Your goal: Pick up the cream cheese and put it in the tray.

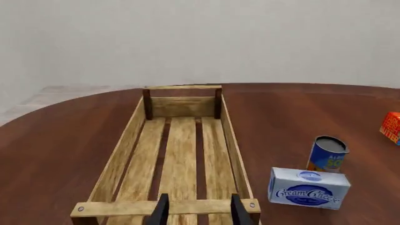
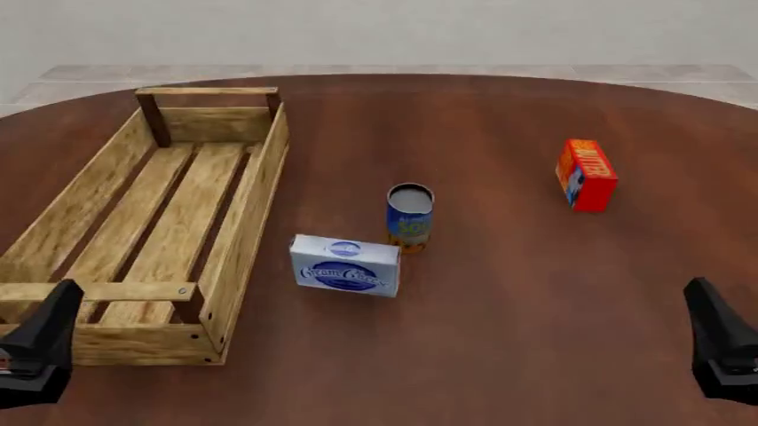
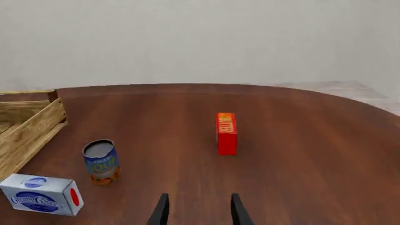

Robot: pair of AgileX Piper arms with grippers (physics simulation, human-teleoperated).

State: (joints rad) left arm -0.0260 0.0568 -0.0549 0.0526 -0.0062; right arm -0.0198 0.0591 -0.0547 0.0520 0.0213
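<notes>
Both grippers are parked at the bottom corners of the front view, left gripper at lower left and right gripper at lower right, and neither one has anything in it. Each wrist view shows two dark fingers spread apart with bare space between them, so they're open and empty.

So basically nothing's done yet, as far as I can tell. The small pale blue-white cream cheese box with the dark blue oval logo sits on the dark brown round wooden table just below centre of the front view, logo face toward the camera. It's just beside the long right wall of the big light wooden slatted tray, which fills the left side of the frame and has nothing inside.

A little blue-and-orange can stands just behind the cream cheese, close enough to be in the way. The red-orange butter box is well apart, upper right.

Still left: the reach, the grab, the lift, and the drop into the tray. The left arm looks the closer of the two, I'd guess.
</notes>
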